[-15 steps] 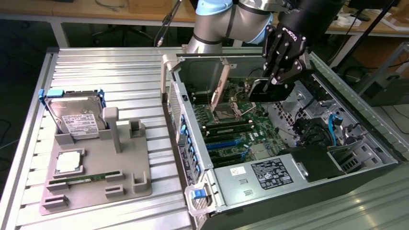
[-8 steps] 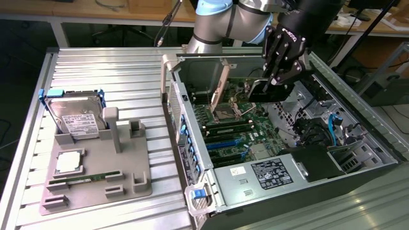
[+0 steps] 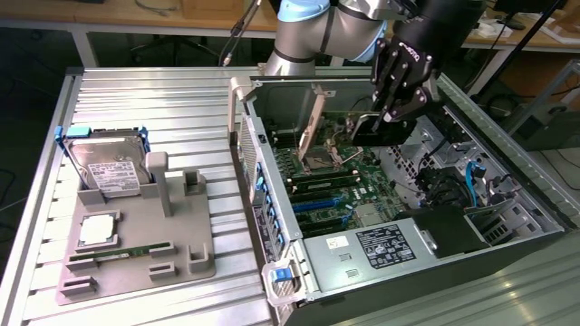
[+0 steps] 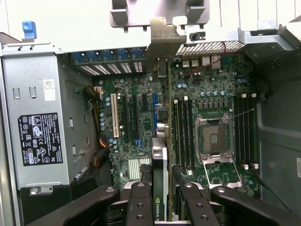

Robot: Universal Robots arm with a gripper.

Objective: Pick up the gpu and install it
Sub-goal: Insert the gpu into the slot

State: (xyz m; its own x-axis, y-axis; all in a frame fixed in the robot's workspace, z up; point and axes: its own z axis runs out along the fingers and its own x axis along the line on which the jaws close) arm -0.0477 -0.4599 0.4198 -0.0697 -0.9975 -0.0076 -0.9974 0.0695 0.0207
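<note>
- My gripper is closed part way on the gpu. The two fingers clamp its faces and the card stands on edge between them.
- In the exterior view my gripper is high over the open computer case, above the motherboard. The gpu reaches from my fingers toward the case's rear wall, bracket end first.
- In the wrist view the card's edge runs between the black expansion slots and the memory slots. The bracket is still above the rear slot openings.
- Seating: the contact edge is not yet in a slot; the card is still held above the board.
- Risk 1: the contacts could land beside the slot. The cause would be a small sideways offset or a tilt of the card in my grip, and pushing down then loads the board and the connector.
- Risk 2: the bracket could catch on the rear frame instead of dropping into its opening. That would lever the card out of square.
- Risk 3: the card could slip in my fingers under pressing force, since I hold it only near one end.
- Risk 4: the memory slots sit just beside the card's line, so any drift that way means contact with their latches.
- Off to the side, the grey fixture holds the hard drive and the memory stick.
</note>
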